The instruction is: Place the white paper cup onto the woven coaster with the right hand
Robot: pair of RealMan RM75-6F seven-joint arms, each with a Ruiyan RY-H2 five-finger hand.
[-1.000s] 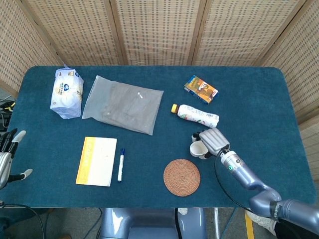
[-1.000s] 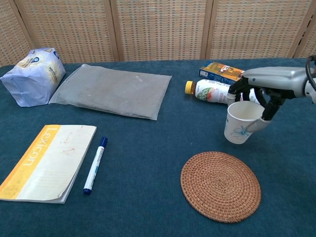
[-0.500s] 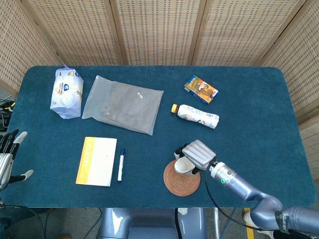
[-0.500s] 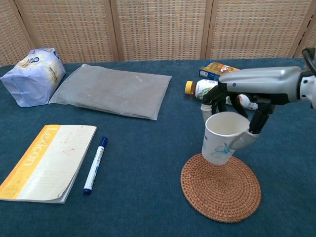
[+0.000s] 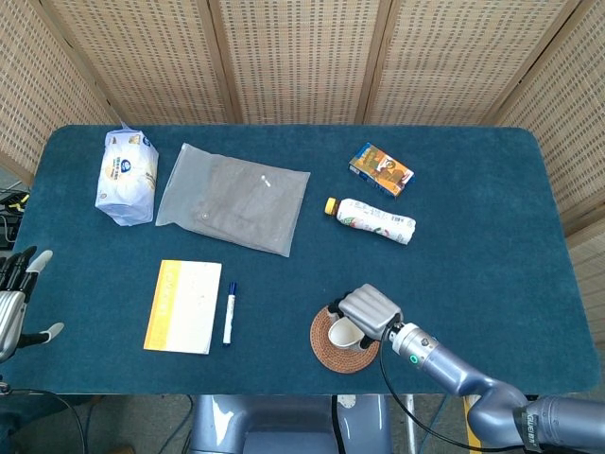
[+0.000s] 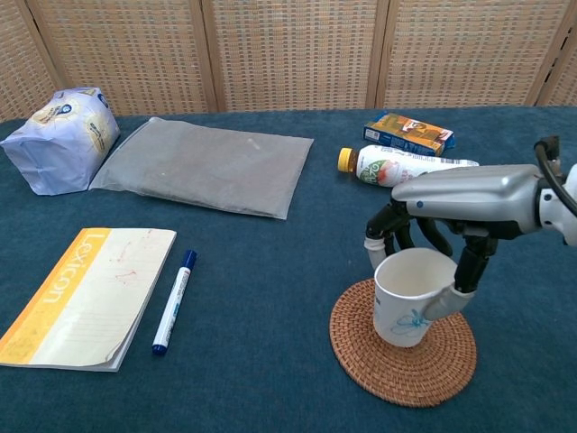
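Placement stage of the cup-to-coaster task. In the chest view, lower right of the frame, the right hand arches over the white paper cup, its fingers curled down around the rim and upper wall so that the cup is held between them. The cup stands upright, mouth open and apparently empty, over the woven coaster; its base appears to be on or just above the weave, and the views do not settle which. The head view, lower centre, shows the same arrangement from above: right hand covering part of the cup, which lies within the outline of the coaster. The left hand, at the far left edge of the head view, holds nothing and its fingers are apart. The cup is judged very light, thin-walled and easily dented; a hold near the stiffer rolled rim with light pressure suits it, since squeezing mid-wall would likely buckle it. Being so light, it may tip or cling to a finger on release, and the ribbed weave offers a slightly uneven seat. Elsewhere on the blue table lie a notebook, a marker and a bottle.
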